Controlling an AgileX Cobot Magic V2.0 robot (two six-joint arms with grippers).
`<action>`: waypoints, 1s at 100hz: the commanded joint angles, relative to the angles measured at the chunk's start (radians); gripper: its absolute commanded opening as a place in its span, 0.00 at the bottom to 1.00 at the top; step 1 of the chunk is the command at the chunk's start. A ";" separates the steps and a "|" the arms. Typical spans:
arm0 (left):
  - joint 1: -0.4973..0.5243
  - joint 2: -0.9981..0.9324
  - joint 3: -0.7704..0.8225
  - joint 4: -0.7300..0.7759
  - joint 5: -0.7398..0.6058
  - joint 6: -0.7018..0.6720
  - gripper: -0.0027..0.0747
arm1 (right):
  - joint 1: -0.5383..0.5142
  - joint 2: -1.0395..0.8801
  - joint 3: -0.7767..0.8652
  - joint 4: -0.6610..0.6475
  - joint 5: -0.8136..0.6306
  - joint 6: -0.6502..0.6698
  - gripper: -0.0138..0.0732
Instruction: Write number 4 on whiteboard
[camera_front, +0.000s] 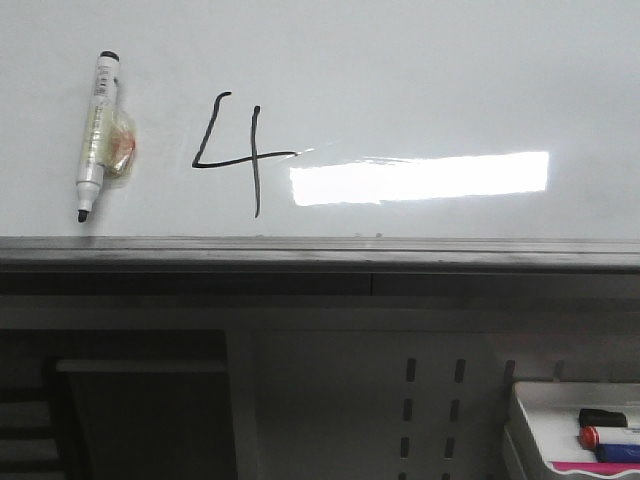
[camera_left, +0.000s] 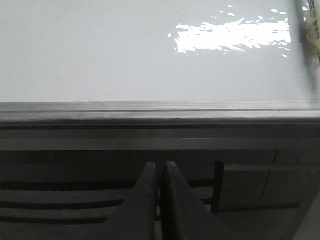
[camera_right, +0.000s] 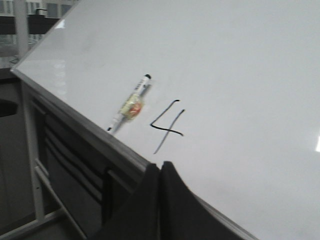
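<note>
The number 4 (camera_front: 238, 152) stands in thin black strokes on the whiteboard (camera_front: 420, 70), left of the bright light reflection. A white marker (camera_front: 95, 135) with a black cap lies on the board to the left of the 4, tip toward the grey edge rail (camera_front: 320, 252). The right wrist view shows the 4 (camera_right: 167, 127), the marker (camera_right: 131, 102) and the board (camera_right: 240, 75). My right gripper (camera_right: 160, 165) is shut and empty, held back from the board. My left gripper (camera_left: 160, 165) is shut and empty, below the rail (camera_left: 160, 112). Neither gripper shows in the front view.
A white tray (camera_front: 530, 420) with several capped markers, one red-capped (camera_front: 600, 436), sits at the lower right below the board. A grey perforated panel (camera_front: 430, 400) and dark shelving (camera_front: 130, 410) lie under the rail.
</note>
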 joint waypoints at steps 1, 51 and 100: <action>0.000 -0.025 0.032 -0.011 -0.052 0.000 0.01 | -0.091 0.007 -0.022 -0.009 -0.089 -0.004 0.08; 0.000 -0.025 0.032 -0.011 -0.052 0.000 0.01 | -0.727 -0.019 0.087 -0.009 -0.103 0.003 0.08; 0.000 -0.025 0.032 -0.011 -0.054 0.000 0.01 | -0.780 -0.244 0.235 0.003 0.286 0.008 0.08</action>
